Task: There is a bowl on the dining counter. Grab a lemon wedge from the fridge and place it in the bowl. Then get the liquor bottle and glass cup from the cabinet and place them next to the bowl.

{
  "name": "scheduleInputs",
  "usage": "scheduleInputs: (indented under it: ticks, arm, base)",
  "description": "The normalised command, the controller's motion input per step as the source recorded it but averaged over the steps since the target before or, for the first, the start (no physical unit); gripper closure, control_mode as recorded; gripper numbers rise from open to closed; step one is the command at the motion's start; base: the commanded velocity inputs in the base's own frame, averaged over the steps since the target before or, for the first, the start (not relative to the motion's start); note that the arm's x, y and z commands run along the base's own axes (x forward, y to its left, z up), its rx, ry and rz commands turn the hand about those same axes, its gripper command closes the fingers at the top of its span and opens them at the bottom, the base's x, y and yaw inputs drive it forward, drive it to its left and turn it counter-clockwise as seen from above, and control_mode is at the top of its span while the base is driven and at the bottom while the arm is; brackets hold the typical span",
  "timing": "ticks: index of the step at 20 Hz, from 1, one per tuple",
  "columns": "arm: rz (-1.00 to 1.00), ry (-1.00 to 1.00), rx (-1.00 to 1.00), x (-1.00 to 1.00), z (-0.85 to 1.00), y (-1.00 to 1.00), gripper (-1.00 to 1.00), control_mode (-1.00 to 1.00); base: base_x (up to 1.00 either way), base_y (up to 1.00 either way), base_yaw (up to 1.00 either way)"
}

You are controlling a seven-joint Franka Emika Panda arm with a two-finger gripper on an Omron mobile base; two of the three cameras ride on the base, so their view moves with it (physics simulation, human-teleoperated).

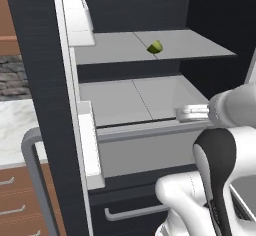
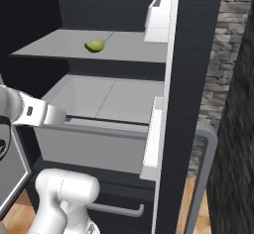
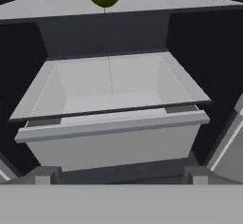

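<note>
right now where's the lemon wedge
The tiny yellow-green lemon wedge sits on the grey upper shelf inside the open black fridge, above the pale drawer bin.

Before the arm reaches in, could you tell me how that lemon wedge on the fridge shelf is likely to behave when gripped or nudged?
The lemon wedge looks tiny against the grey shelf, so it is probably very light and would slide if nudged. Its rounded rind suggests it may rock or slip between the fingers. It sits alone toward the shelf's front edge, so a light push forward could drop it.
</note>
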Motion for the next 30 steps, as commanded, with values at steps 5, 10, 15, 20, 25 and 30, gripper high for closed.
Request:
scheduleInputs:
  ticks: [5,10,15,20,25,30]
  arm:
    - [-0.12,-0.07,0.0,0.43,0.62,0.12,-1.0,-1.0]
    - [-0.04,-0.08,0.0,0.37,0.59,0.03,-1.0,-1.0]
    - [0.0,-0.12,-0.03,0.41,0.33,0.0,-1.0,-1.0]
    - [0.0,-0.18,-0.01,0.36,0.07,0.05,-1.0,-1.0]
    - [0.0,-0.02,0.0,0.27,0.01,0.04,-1.0,-1.0]
    - [0.0,-0.03,0.0,0.24,0.01,0.0,-1.0,-1.0]
  base:
    - [0.0,0.0,0.0]
    - [0.0,0.0,0.0]
    - [0.0,0.0,0.0]
    - [0.0,0.0,0.0]
    - [0.0,0.0,0.0]
    - [0.0,0.0,0.0]
